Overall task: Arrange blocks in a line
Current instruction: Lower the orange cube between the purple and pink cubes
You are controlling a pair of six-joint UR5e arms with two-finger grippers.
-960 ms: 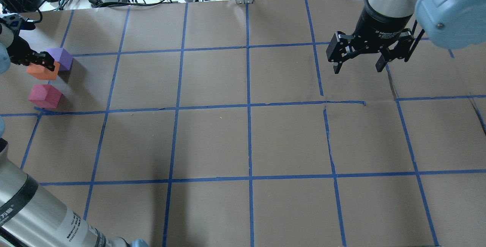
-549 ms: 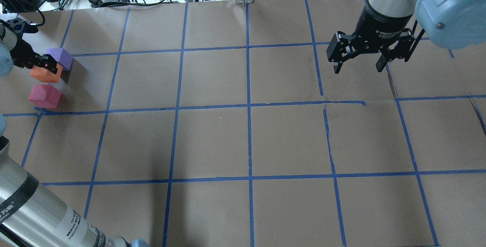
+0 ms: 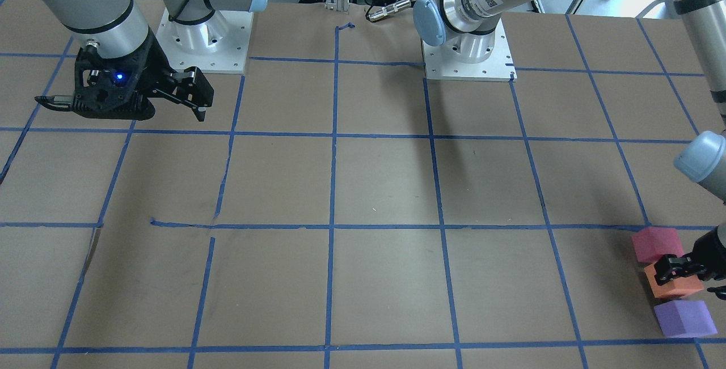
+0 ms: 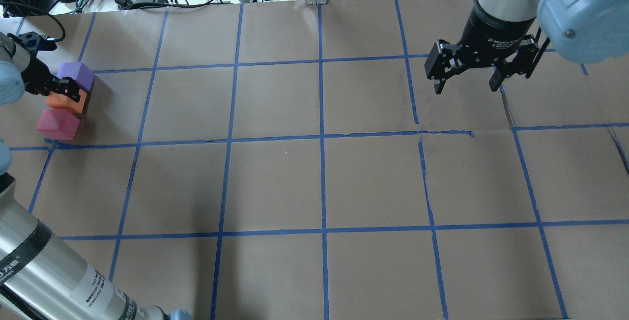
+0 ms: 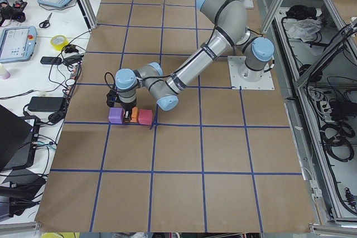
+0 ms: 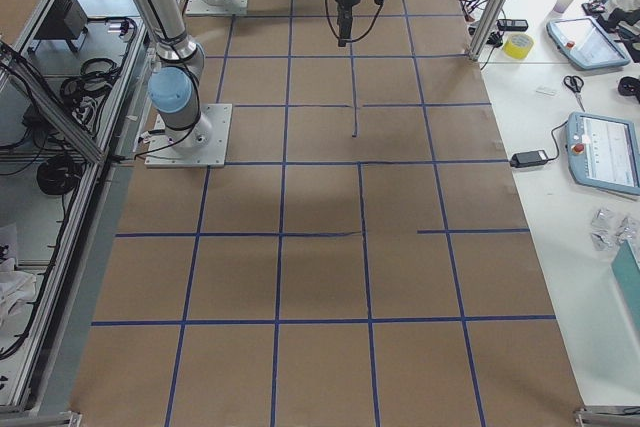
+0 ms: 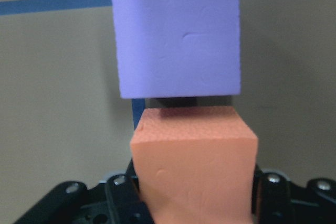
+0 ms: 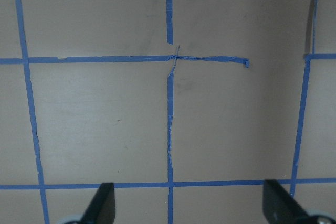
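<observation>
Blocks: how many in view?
3, in a row at the table's left edge: purple block farthest, orange block in the left gripper, red-pink block nearest the robot. None apparently hidden.

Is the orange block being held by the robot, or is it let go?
Held. The left end effector is shut on the orange block: the left wrist view shows the block clamped between its jaws.

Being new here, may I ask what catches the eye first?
At the left end of the table, a purple block, an orange block and a red-pink block form a row. The left gripper is shut on the orange one; the right gripper hangs open far across.
</observation>
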